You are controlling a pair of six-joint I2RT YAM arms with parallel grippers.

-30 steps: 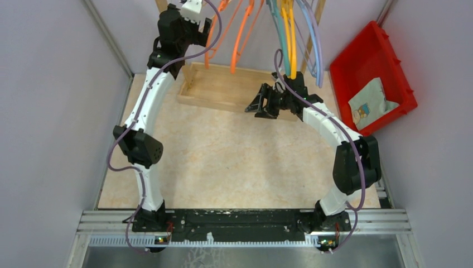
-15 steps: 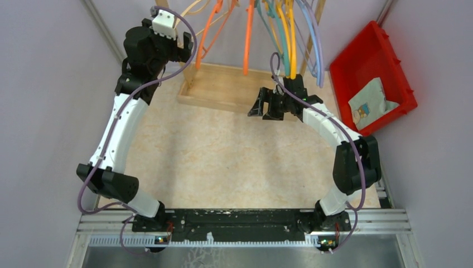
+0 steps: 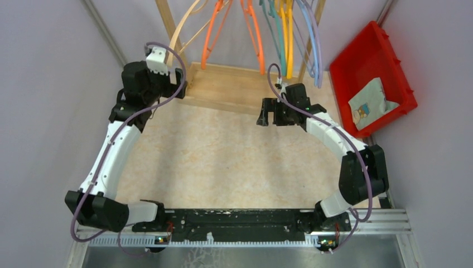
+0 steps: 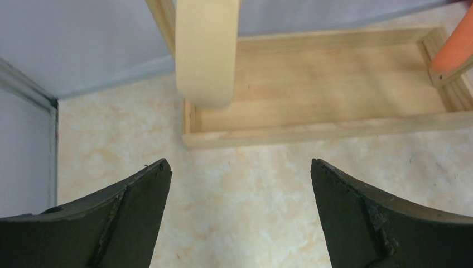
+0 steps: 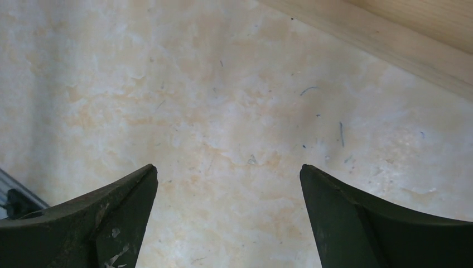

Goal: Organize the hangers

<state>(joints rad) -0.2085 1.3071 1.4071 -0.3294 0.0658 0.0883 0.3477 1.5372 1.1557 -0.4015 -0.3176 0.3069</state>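
Observation:
Several hangers hang from a rail at the top of the top view: a beige one (image 3: 179, 30), two orange ones (image 3: 212, 30), a teal one (image 3: 277, 42), a yellow one (image 3: 289, 42) and lavender and light blue ones (image 3: 313, 47). My left gripper (image 3: 179, 82) is open and empty, high up near the left end of the rack's wooden base (image 3: 234, 92). In the left wrist view the gripper (image 4: 239, 163) faces the beige hanger (image 4: 205, 50) and an orange hanger (image 4: 454, 39). My right gripper (image 3: 268, 114) is open and empty in front of the base, and in its wrist view (image 5: 227, 167) it is over bare table.
A red bin (image 3: 362, 61) holding a printed cloth (image 3: 371, 100) stands at the right. Wooden rack posts (image 3: 165, 22) rise from the base, whose front edge shows in the right wrist view (image 5: 390, 39). Grey walls close in the left, back and right.
My left gripper has dropped from up among the orange hangers down and left towards the base's left end. The orange hangers have swung. My right gripper has shifted a little right.

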